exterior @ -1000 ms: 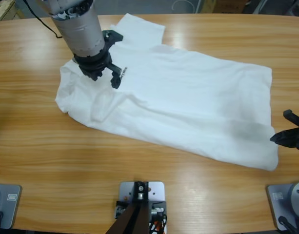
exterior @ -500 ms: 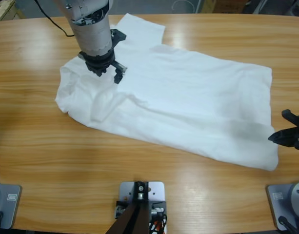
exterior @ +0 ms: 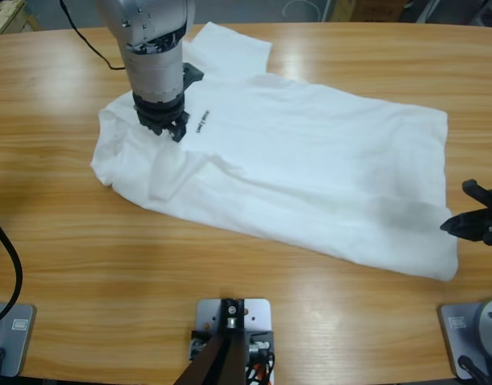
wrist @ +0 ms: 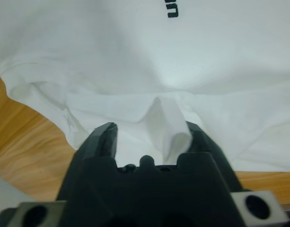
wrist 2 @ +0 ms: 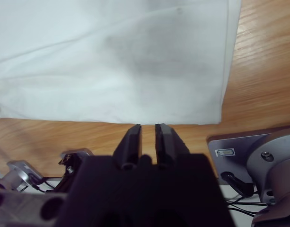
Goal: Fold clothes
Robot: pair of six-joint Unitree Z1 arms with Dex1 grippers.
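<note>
Left gripper [exterior: 172,128]: shifted left since earlier, uncovering the logo [exterior: 201,123]; jaws spread astride a ridge of shirt [exterior: 310,176]. Right gripper [wrist 2: 147,134]: nearly closed, empty, off the hem. Shirt spread mid-frame, rumpled at left; folding not begun.

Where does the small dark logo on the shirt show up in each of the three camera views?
High view: the logo is at upper left, just right of the left gripper.
Left wrist view: the logo is cut by the top edge, right of middle, beyond the fingers.
Right wrist view: not in it; only the shirt's hem end shows.
Shared landmark: the white shirt on the wooden table.
</note>
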